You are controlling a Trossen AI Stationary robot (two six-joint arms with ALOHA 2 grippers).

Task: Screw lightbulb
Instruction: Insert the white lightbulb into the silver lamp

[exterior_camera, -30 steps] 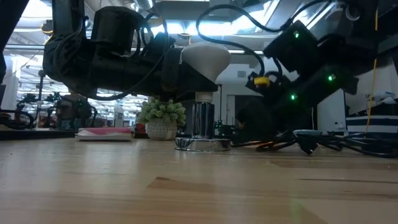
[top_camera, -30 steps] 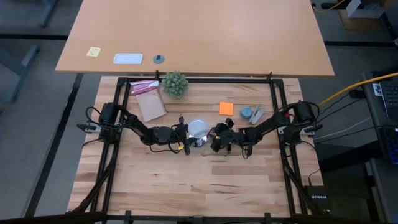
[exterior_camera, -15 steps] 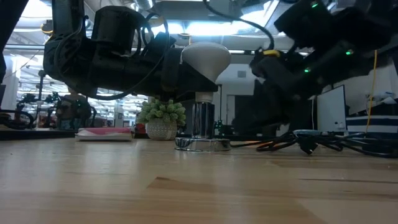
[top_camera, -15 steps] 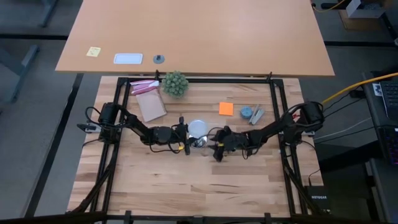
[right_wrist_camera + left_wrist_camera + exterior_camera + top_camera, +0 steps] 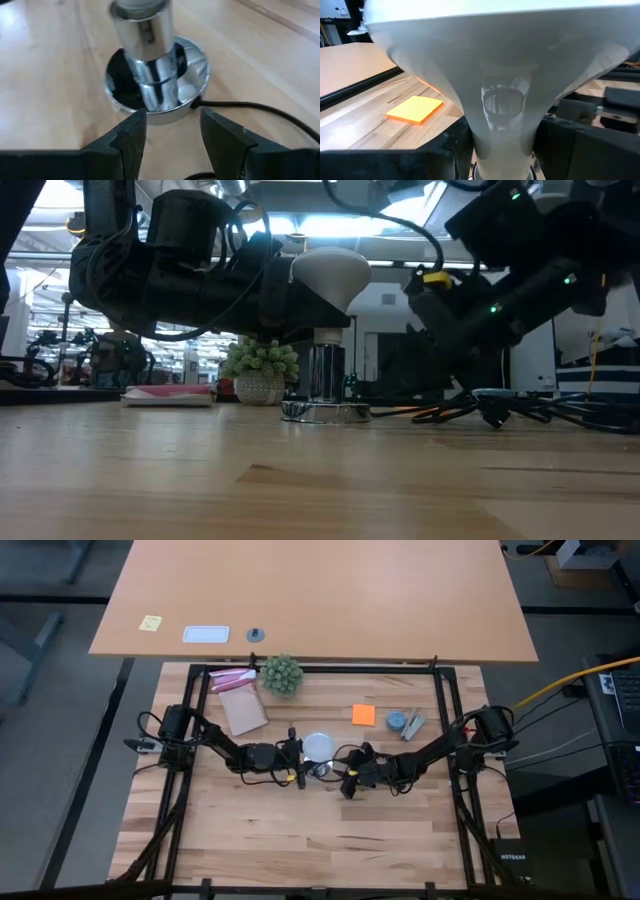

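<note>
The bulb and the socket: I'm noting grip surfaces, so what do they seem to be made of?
Bulb: looks like white glass or plastic, glossy, with sharp highlights; which one is unclear. Socket: polished metal by its look, with a mirror-bright sleeve and dish that reflect their surroundings. Its cord seems to be black rubber or plastic.

Bare table front (image 5: 300,830) free; plant (image 5: 281,674), sticky pad (image 5: 363,714) behind.
</note>
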